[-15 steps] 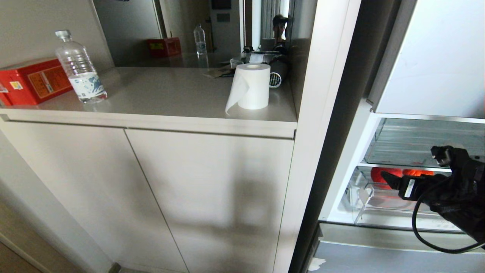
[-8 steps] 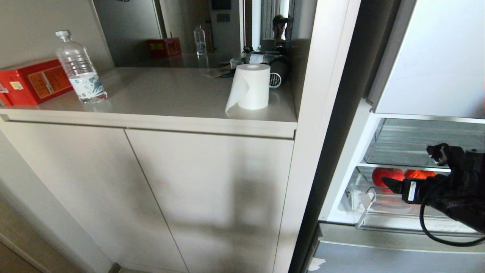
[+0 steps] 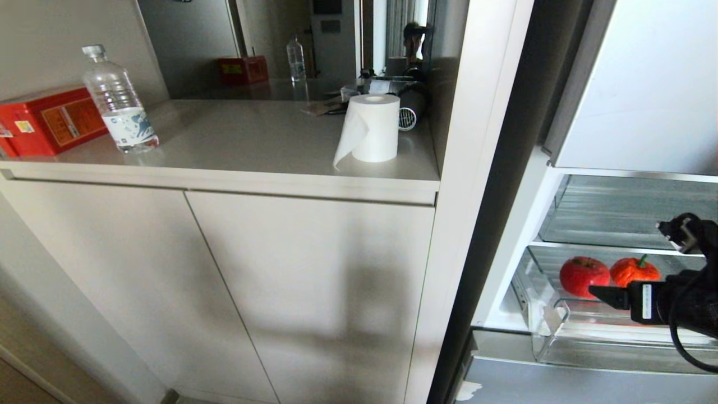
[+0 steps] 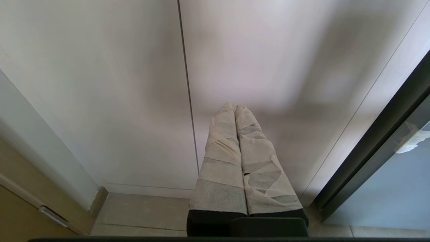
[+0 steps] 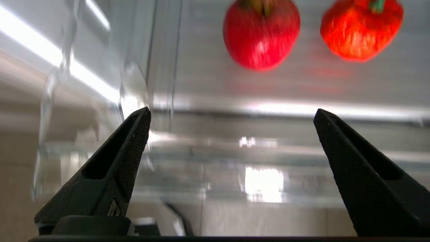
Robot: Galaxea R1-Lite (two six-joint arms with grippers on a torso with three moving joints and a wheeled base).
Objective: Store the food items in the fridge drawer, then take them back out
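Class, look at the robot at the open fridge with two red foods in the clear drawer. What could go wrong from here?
1. The right gripper is open at the fridge drawer's front edge, pulling the drawer out; reaching in low, it might clip the clear front lip.
2. The red apple and the lumpy orange-red fruit lie close together, so grasping one could nudge the other.
3. Both are round and may roll on the ribbed floor.

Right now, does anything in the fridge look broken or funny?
Nothing looks broken or spilled. The fridge drawer is pulled out, with a red apple and a lumpy orange-red fruit sitting side by side inside. The right gripper is open and empty in front of them.
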